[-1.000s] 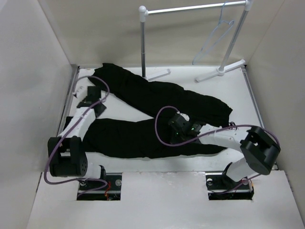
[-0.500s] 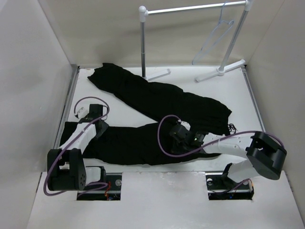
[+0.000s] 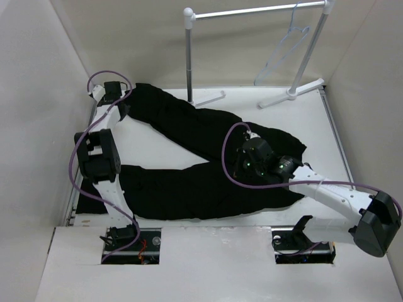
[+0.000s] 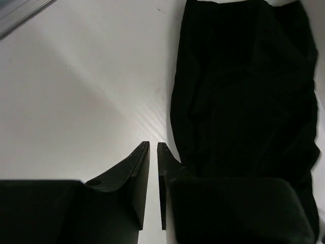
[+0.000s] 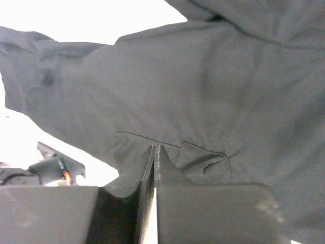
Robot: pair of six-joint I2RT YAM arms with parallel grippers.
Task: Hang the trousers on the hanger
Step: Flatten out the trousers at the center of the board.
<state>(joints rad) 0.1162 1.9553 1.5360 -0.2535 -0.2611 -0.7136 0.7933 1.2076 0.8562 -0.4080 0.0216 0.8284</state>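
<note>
Trousers (image 3: 182, 189), plain black, lie flat on the white tabletop (image 3: 318, 116) and fill the middle of the top view. Both legs fan toward the left. The far leg runs to the upper left and the near leg runs along the lower left. The waist end sits centre right.

Rail stand (image 3: 189, 56), white and metal, is at the top edge with its feet on the tabletop. One foot is just beside the far leg.

Left arm (image 3: 101, 157) lies along the left side up to the upper-left corner. Right arm (image 3: 334, 195) comes in from lower right to the centre, over the waist area.

Hanger (image 3: 281, 55), thin and pale, hangs by its hook on the rail at upper right, well apart from the trousers.

Purple cables (image 3: 223, 160) loop off both wrists.

Left jaws: at the far leg's end, upper left. They are almost pressed together, and white tabletop shows through the thin slit. The finger at frame right hovers above the cloth border.

Right jaws: pressed together, tips held above the cloth by a stitched seam and a small pucker. Cannot tell if a fold is caught.
</note>
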